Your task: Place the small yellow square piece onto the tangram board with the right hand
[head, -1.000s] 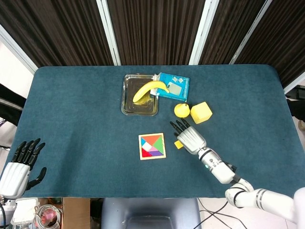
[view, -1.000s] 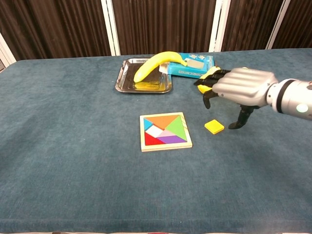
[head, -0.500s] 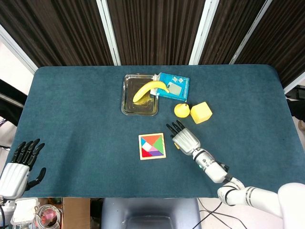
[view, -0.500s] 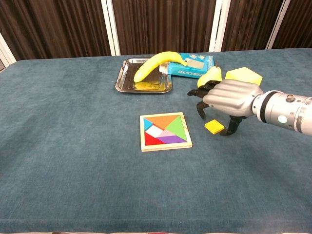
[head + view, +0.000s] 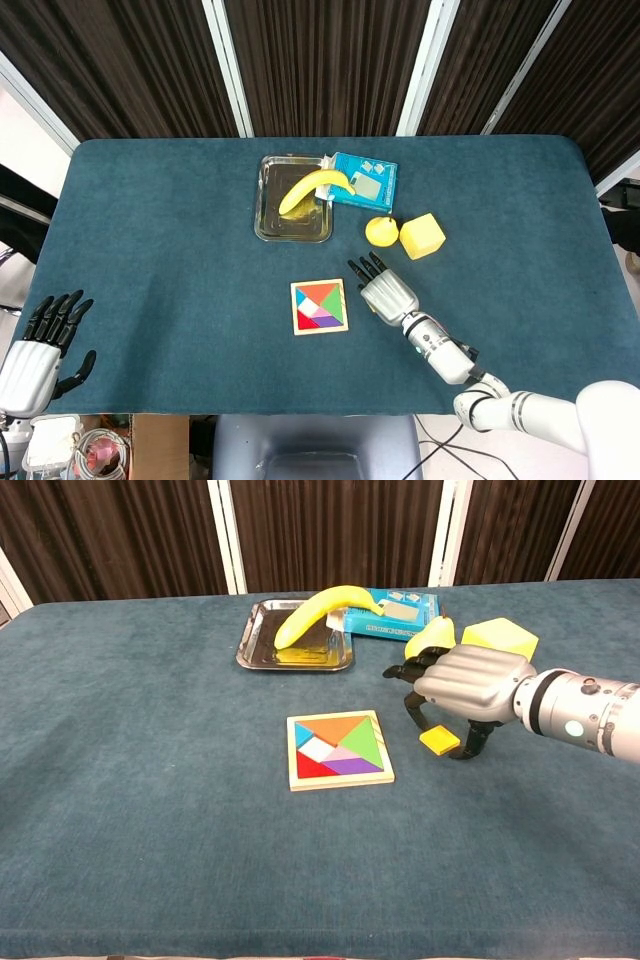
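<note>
The small yellow square piece (image 5: 440, 741) lies flat on the blue cloth just right of the tangram board (image 5: 342, 784), which shows several coloured pieces. My right hand (image 5: 470, 680) hovers low over the piece. Its fingers curl down on the left of the piece and the thumb stands on the right, with no grip visible. In the head view the right hand (image 5: 385, 292) hides the piece and sits beside the board (image 5: 319, 332). My left hand (image 5: 40, 345) rests open off the table's near left corner.
A metal tray (image 5: 262, 215) with a banana (image 5: 312, 188) stands behind the board. A blue box (image 5: 363, 180) lies to the tray's right. A yellow pear (image 5: 381, 231) and a yellow cube (image 5: 422, 235) sit just beyond my right hand.
My right hand has moved left and down over the yellow piece, so its fingers now straddle it. The piece and the left hand have not moved.
</note>
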### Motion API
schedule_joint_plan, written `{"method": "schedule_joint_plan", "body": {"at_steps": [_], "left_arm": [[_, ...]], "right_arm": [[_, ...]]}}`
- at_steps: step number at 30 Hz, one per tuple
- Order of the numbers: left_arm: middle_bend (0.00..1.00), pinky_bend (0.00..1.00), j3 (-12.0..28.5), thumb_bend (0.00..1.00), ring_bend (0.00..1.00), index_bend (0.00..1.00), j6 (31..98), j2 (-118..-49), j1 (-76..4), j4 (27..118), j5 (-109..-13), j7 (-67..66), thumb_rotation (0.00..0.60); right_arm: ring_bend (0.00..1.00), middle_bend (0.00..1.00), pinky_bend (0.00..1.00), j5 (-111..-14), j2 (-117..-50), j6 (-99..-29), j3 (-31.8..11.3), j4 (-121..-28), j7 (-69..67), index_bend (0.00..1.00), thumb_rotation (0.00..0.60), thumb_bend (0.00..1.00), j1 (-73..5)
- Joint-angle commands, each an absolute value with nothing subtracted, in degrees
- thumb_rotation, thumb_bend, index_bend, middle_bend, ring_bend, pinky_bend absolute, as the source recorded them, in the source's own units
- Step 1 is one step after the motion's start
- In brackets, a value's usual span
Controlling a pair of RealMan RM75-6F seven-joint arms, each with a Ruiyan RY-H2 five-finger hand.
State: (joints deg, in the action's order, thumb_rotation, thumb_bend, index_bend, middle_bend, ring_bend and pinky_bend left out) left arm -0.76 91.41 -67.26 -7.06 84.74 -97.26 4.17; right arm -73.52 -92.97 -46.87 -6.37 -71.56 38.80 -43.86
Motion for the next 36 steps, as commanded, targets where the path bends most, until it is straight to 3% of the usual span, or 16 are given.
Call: {"method": "schedule_joint_plan", "body": {"at_steps": [1,28,36], "left_arm": [[0.00,0.05,-0.7,0.42,0.00,0.00,91.4,-67.3,-7.1,84.8,-97.3,4.1,0.600],[0.00,0.05,-0.7,0.44,0.00,0.00,92.1,-67.4,-6.8,84.4,-97.7,3.7,0.600],[0.00,0.05,-0.8,0.44,0.00,0.00,92.4,-67.3,-6.7,84.4,-97.9,3.9,0.600]], "right_arm": [[0.00,0.00,0.00,-73.0,-93.0,-47.0,-6.1,-71.6,39.3,0.57,0.600,0.36,-44.0],[0.00,0.00,0.00,-69.8,-93.5,-47.5,-4.9,-71.7,41.2,0.56,0.600,0.41,-45.4],[0.00,0.01,0.00,-69.8,-93.9,-48.5,-4.8,-71.8,40.6,0.62,0.600,0.41,-45.6]]}}
